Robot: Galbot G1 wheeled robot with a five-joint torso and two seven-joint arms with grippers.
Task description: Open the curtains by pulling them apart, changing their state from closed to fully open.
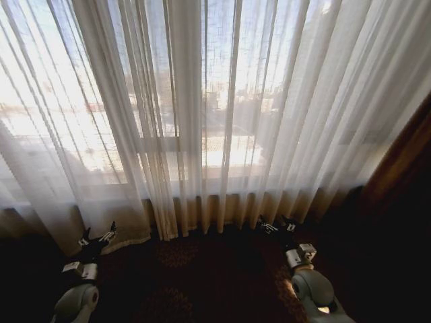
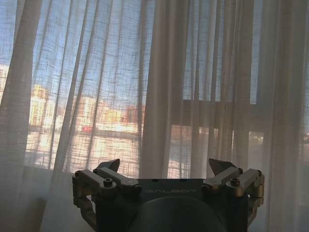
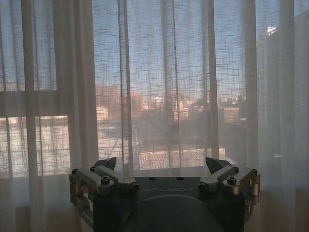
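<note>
Grippers first. The left gripper (image 1: 98,237) sits at the left, well above the dark floor, its fingers spread apart with nothing between them. In the left wrist view the same left gripper (image 2: 164,166) shows two dark fingertips (image 2: 112,164) standing wide, and only air lies in the gap; the cloth hangs beyond them, not touched. The right gripper (image 1: 277,225) is at the right, also well above the floor, fingers likewise apart and holding nothing. From its own wrist the right gripper (image 3: 164,164) points straight at the fabric, one fingertip (image 3: 214,164) well clear of the other.

Ahead of both hang the curtains (image 1: 202,114), sheer cream panels that fall in many vertical folds to the floor and cover the whole window. They are drawn together, meeting roughly in the middle between the two arms, where the folds bunch thickest. The loose weave of the curtains (image 2: 159,87) lets the daylight and a row of buildings show through; the curtains (image 3: 159,87) look the same from the right wrist, with a window frame (image 3: 29,104) as a dark bar behind.

A dark brown drape (image 1: 404,161) hangs at the far right, beside the last sheer panel. The carpet (image 1: 188,276) below is dark, with a faint pattern. There are no containers here.
</note>
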